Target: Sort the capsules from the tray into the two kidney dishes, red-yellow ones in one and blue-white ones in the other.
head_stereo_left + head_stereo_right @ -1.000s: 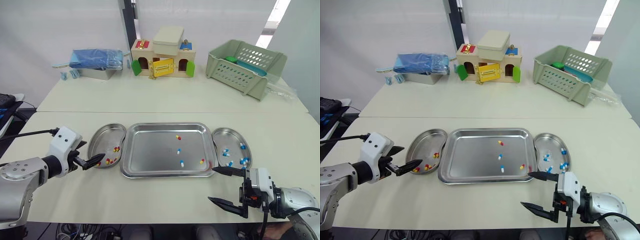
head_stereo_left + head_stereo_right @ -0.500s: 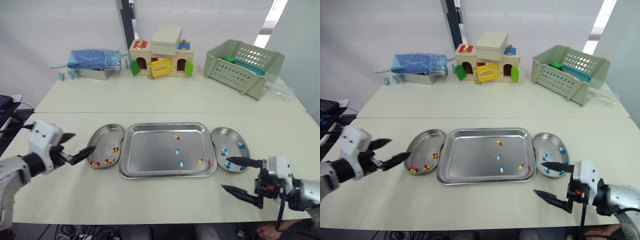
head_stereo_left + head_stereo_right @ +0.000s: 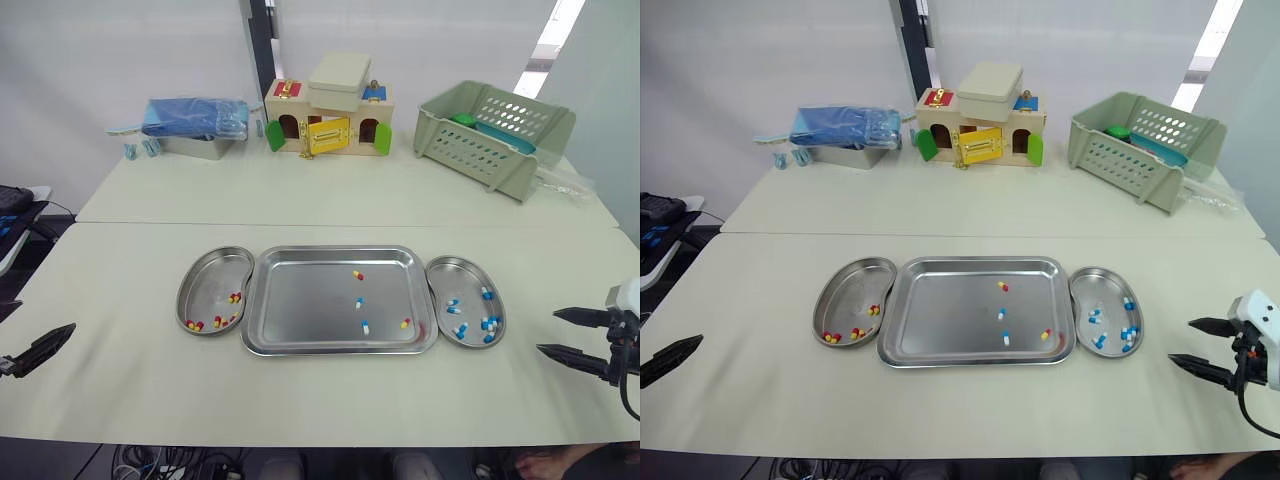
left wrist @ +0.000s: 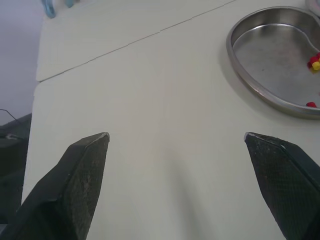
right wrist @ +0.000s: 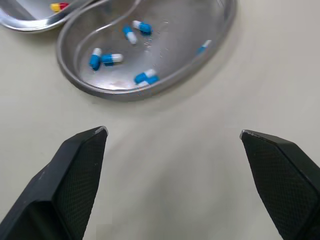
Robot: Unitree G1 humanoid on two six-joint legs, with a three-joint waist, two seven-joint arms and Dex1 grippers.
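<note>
Silver tray (image 3: 300, 300), red-yellow capsules (image 3: 357, 275), blue-white capsules (image 3: 364, 326), black cross-hatched fingers (image 5: 75, 175)

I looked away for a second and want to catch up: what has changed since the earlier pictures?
Both arms drew back. The left gripper went out leftwards from the left kidney dish, and the right gripper went rightwards from the tray corner, past the right kidney dish. Both are open and hold nothing. The four capsules in the tray lie as before.

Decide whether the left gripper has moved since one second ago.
Yes. The left gripper has drawn back leftward, away from the left kidney dish it reached over.
</note>
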